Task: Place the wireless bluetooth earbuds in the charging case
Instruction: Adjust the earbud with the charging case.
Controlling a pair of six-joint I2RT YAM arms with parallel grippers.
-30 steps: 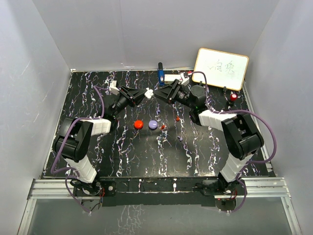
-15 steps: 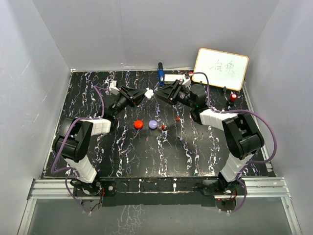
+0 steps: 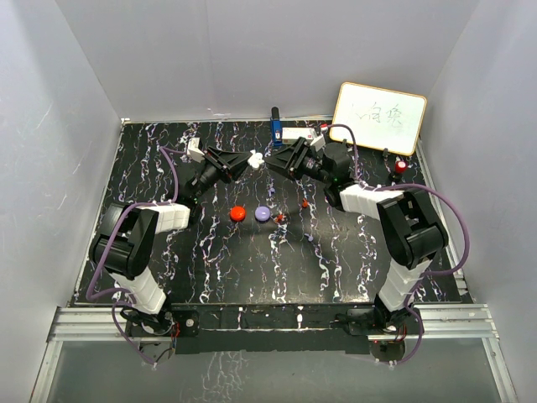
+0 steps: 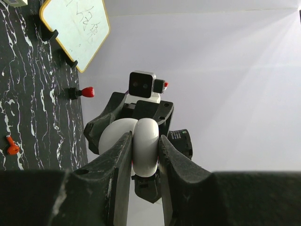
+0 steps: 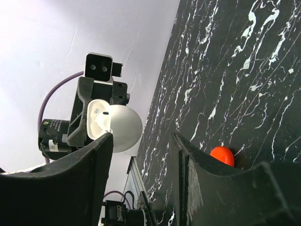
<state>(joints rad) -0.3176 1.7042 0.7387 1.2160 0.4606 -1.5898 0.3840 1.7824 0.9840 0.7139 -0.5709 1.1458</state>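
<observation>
Only the right arm (image 3: 403,227) has shifted slightly; its right gripper (image 3: 282,159) gapes empty. One whiteboard (image 3: 378,117). The left gripper (image 4: 143,137) clamps the single white, rounded charging case (image 4: 146,146) aloft, lid open. Two pucks (image 3: 237,213), red and purple. Four tiny earbuds (image 3: 304,204), two red, two purple, lie on the table (image 3: 168,252).

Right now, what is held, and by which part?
The left gripper pinches the open white charging case by one rounded half; the right gripper holds nothing.
</observation>
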